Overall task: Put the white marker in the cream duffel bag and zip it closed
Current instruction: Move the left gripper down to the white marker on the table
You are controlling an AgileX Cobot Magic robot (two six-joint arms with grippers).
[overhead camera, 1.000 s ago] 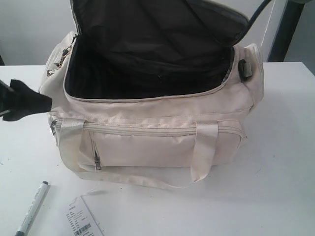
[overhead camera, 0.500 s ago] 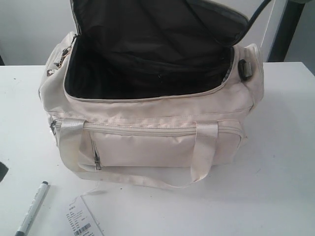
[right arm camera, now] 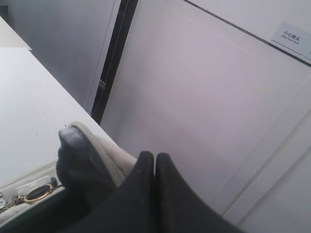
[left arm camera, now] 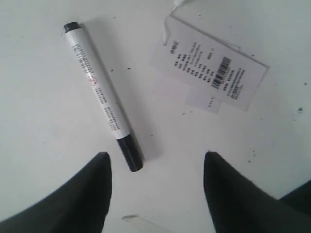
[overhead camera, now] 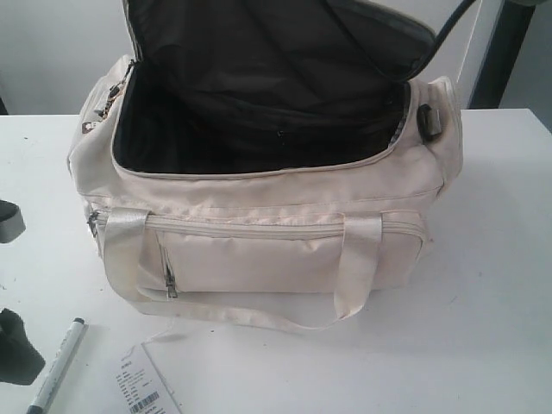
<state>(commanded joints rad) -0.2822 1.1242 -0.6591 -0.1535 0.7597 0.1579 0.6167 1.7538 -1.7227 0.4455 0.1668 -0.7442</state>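
The white marker [overhead camera: 56, 364] [left arm camera: 102, 94] lies flat on the white table at the front left, its dark cap toward my left gripper [overhead camera: 17, 276] [left arm camera: 155, 155]. That gripper hovers over it, open, with nothing between its black fingers [left arm camera: 92, 194]. The cream duffel bag [overhead camera: 267, 241] stands in the middle, its top flap [overhead camera: 371, 26] raised and the black lining showing. My right gripper [right arm camera: 155, 156] is shut at the flap's zipper edge [right arm camera: 92, 150], which runs in behind its fingers. A gold ring charm [right arm camera: 41, 192] hangs below.
A white barcoded paper tag [overhead camera: 147, 388] [left arm camera: 209, 73] lies on the table next to the marker, in front of the bag. The bag's loop handle [overhead camera: 259, 315] droops onto the table. A wall panel fills the right wrist view.
My left gripper left the bag's left end, dropped almost out of view, and now sits open over the marker at the front left. The bag, flap and marker have not moved.
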